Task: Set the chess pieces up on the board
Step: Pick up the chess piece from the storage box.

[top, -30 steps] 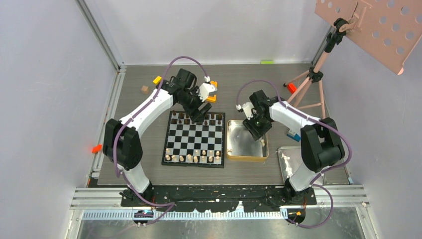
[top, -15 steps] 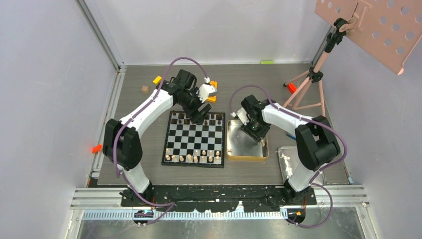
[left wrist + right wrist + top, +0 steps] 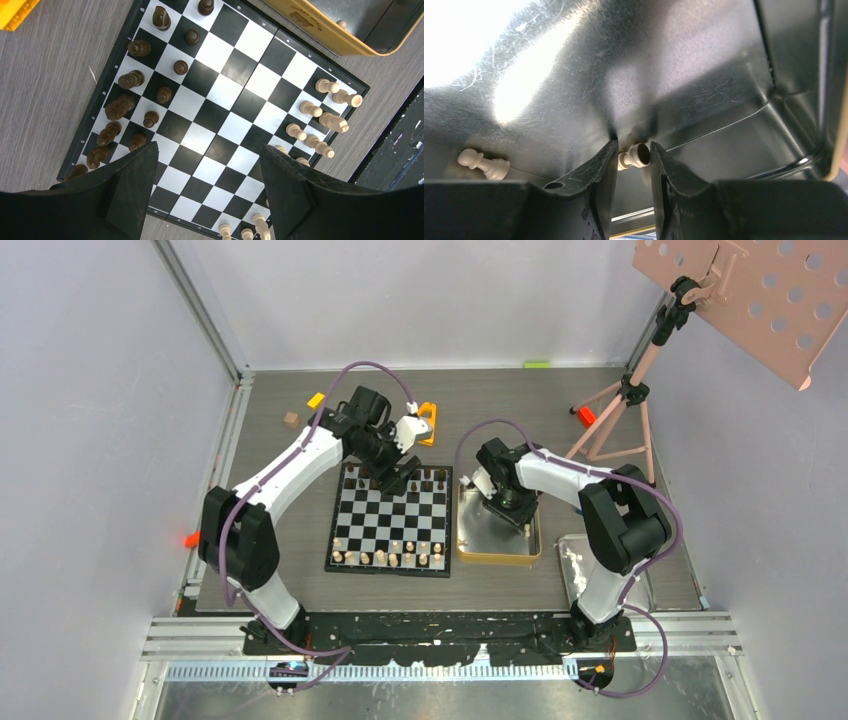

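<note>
The board [image 3: 391,517] lies in the middle of the table. Dark chess pieces [image 3: 135,79] fill its far rows and pale ones [image 3: 320,120] its near rows. My left gripper [image 3: 209,150] hovers open over the board's far edge [image 3: 396,478], with nothing between its fingers. My right gripper [image 3: 501,503] reaches down into the gold tin [image 3: 497,557]. Its fingertips [image 3: 633,147] are closing on a pale pawn [image 3: 639,155] lying on its side on the tin floor. A second pale pawn [image 3: 484,165] lies to the left in the tin.
A silver tray [image 3: 575,575] sits right of the tin. At the back are a small brown cube [image 3: 291,420], a yellow block [image 3: 316,400], an orange block [image 3: 428,423] and a pink tripod [image 3: 615,405]. The tin's walls [image 3: 794,75] rise close to the right gripper.
My right gripper has moved down inside the tin and narrowed onto the lying pawn. The left gripper has barely moved over the board's far edge, still open.
</note>
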`<state>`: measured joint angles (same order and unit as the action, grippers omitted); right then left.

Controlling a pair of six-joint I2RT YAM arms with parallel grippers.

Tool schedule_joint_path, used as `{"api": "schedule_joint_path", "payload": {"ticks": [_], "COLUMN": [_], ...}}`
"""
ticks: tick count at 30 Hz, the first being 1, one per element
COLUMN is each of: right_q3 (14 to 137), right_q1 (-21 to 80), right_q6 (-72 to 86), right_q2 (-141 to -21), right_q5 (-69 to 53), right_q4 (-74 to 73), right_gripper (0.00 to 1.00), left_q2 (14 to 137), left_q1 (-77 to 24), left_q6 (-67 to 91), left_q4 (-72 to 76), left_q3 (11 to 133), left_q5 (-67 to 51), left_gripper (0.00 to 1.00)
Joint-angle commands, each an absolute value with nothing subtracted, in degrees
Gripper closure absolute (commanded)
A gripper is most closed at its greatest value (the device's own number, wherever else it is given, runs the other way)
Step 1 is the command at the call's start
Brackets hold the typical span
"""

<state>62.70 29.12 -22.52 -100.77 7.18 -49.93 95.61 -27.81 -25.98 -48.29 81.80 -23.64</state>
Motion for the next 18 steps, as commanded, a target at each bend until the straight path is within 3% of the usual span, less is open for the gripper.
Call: {"api": "schedule_joint_path", "payload": {"ticks": [1,9,18], "right_q3": [63.3,65.2,70.7], "right_q1": [29.3,29.3,29.3], "right_q6": [-23.0,-22.8,-22.2], "right_q2": [-101.6,-100.6,-99.1], "right_q5": [7.8,6.4,4.9], "right_q4": [-51.5,-53.2,-55.7], "right_gripper": [0.66,0.82,0.91], "left_q2": [92.6,92.2,91.4], "left_q1": [-28.0,-28.0,-27.9], "left_q6": [-26.7,-26.9,-26.4], "left_q4": [-47.5,-47.5,-46.2], "left_q3": [81.0,80.9,79.7], "left_q5": [-24.9,-24.4,-23.7], "left_gripper": [0.23,0.22,0.22]}}
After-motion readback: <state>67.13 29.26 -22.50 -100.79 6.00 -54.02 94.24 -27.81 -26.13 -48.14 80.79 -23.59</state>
